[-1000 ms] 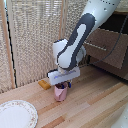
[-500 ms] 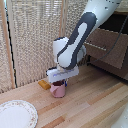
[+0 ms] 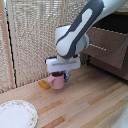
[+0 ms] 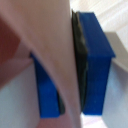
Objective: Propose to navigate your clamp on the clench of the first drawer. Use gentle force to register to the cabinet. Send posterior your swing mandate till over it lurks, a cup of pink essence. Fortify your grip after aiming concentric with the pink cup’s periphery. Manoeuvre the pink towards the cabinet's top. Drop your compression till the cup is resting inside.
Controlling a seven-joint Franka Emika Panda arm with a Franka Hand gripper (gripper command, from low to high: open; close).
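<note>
1. The clamp (image 3: 62, 73) sits low in the middle of the exterior view, pointing straight down under its flat white block, and the pink cup (image 3: 56, 80) hangs upright just beneath it above the wooden table (image 3: 95, 102).
2. In the wrist view the two blue fingers (image 4: 95, 60) lie on either side of a thin pink wall (image 4: 70, 70), dark pads pressed against it, so the claw is closed on the cup's rim: one finger inside, one outside.
3. That rim pinch suits a thin-walled mug and leaves the side handle free.
4. The cup's base is clear of the table.
5. The cabinet (image 3: 117, 55) fills the upper right of the exterior view, with the first drawer (image 3: 107, 45) standing pulled out. Its open top is presumably why the cup is being taken, so my judgement is that carrying toward the exterior view's right comes next.
6. A yellow object (image 3: 45, 84) lies just beside the cup, and a patterned plate (image 3: 16, 114) sits at lower left, well apart.
</note>
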